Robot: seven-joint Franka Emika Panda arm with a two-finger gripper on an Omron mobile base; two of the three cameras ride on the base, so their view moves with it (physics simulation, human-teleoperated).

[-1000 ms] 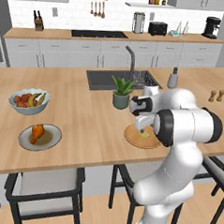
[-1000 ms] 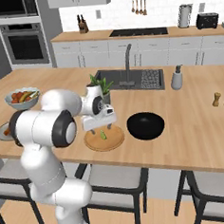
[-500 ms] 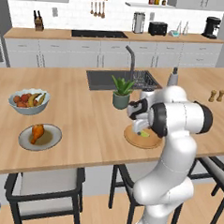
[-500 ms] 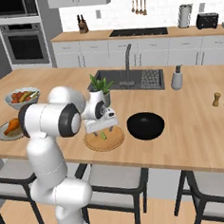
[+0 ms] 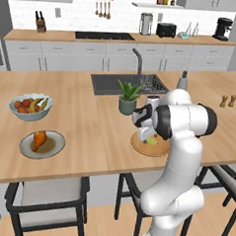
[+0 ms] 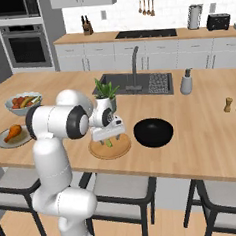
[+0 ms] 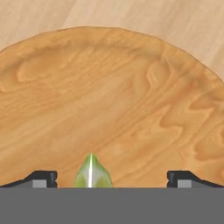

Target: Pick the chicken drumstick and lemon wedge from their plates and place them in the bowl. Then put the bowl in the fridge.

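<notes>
Wooden tabletop, kitchen island, sink behind tan plate. Lemon wedge pale green, pointed, resting on plate. My gripper spread wide, fingers straddling wedge, ungrasped.

Wooden plate showing warm tan with darker swirling grain bands; lemon wedge showing pale yellow-green with a whitish stripe down its middle. Finger tips appearing dark grey. Bowl reading solid black, no pattern. Counter showing light honey wood with faint straight grain. Grey plate carrying a brownish centre, chicken drumstick glowing glossy orange-brown. Fruit bowl showing white, holding red, orange and yellow pieces. Potted plant showing green leaves over a grey-green pot. Arm showing white with dark joints. Backsplash showing white tile.
</notes>
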